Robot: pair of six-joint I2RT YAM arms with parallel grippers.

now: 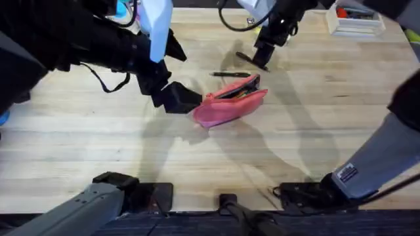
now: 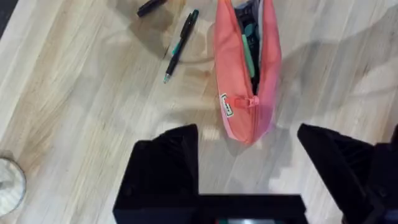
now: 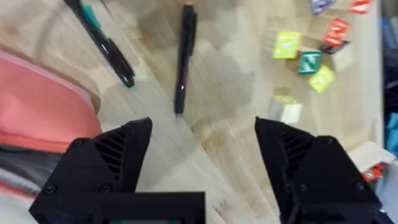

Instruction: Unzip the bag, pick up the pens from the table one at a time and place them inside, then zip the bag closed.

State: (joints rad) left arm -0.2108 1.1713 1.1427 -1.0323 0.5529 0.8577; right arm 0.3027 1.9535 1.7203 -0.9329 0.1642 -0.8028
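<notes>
Tabletop (image 1: 315, 131) comes first for us: light planks with the pink bag (image 1: 230, 105) lying near the middle. From the left wrist view we see the bag (image 2: 245, 81) unzipped along most of its top, the small pink pull (image 2: 245, 101) sitting near the tapered end closest to the left gripper, and something green inside the opening.

Our left gripper (image 1: 177, 97) sits just beside the bag's left end; from its own camera (image 2: 249, 162) the two black fingers stand wide apart with nothing between them, straddling that tapered end without clearly touching it.

Our right gripper (image 1: 262, 58) hovers over the far side of the table, beyond the bag. Its fingers (image 3: 205, 168) are likewise spread and hold nothing.

Two pens lie on the wood beyond the bag. The pen with the teal tip (image 2: 180, 45) rests just beside the bag's long edge, apart from it. The all-black pen (image 3: 184, 59) lies a little farther out, below the right gripper; in the overhead view we think it is the dark bar (image 1: 252, 61) at the fingertips, though shadow makes that uncertain.
</notes>
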